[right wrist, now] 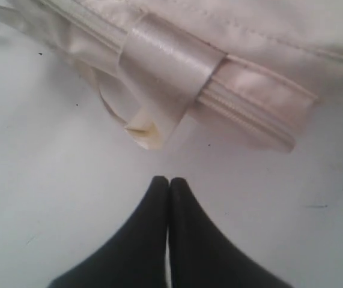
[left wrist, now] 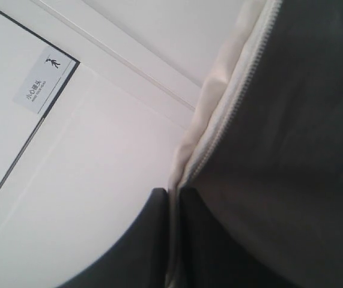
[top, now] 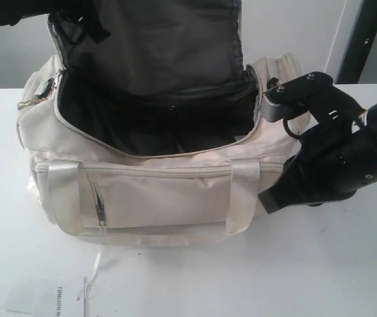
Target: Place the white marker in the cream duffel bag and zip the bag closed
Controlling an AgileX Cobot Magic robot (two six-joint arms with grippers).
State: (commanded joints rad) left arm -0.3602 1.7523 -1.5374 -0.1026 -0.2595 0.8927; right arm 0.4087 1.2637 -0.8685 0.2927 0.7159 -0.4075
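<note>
The cream duffel bag (top: 162,198) lies lengthwise along the surface's (top: 320,271) rear edge, its mouth open. The left end effector (left wrist: 174,191) is clamped on its raised flap (top: 162,46). The right end effector (right wrist: 169,180), fingers together and empty, hovers at the bag's right end. The white marker shows nowhere and is possibly inside the bag. The zip pull (top: 56,80) sits at the left end, nearer the left arm.

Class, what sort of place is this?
Probably a robotics lab or test room: a white table, a black robot arm beside the cream duffel bag, and a small pictogram sign.
</note>
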